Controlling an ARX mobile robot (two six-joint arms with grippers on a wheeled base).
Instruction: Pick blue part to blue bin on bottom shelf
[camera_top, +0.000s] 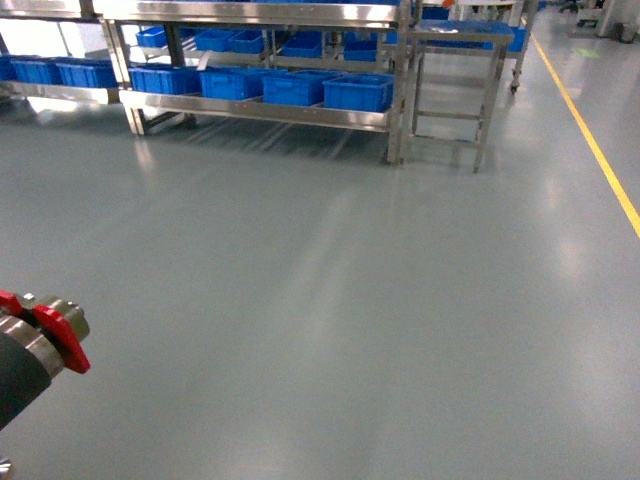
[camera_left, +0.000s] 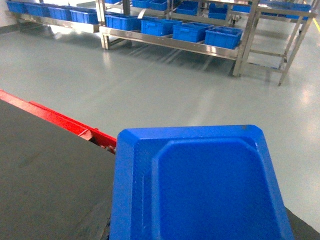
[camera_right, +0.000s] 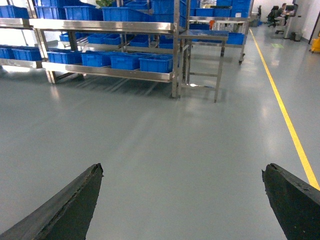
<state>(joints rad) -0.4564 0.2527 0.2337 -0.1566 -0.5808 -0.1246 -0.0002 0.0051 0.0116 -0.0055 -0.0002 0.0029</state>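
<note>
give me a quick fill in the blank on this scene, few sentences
1. The bins on the bottom shelf are coloured ____.
2. The line painted along the floor is ____.
3. In the right wrist view, the right hand has its fingers spread ____ with nothing between them.
4. The small steel table stands to the ____ of the rack in the head view.

Missing words: blue; yellow; open; right

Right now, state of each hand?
Left hand: not in view itself; a blue part fills the left wrist view, grip cannot be confirmed.
Right hand: open, empty.
</note>
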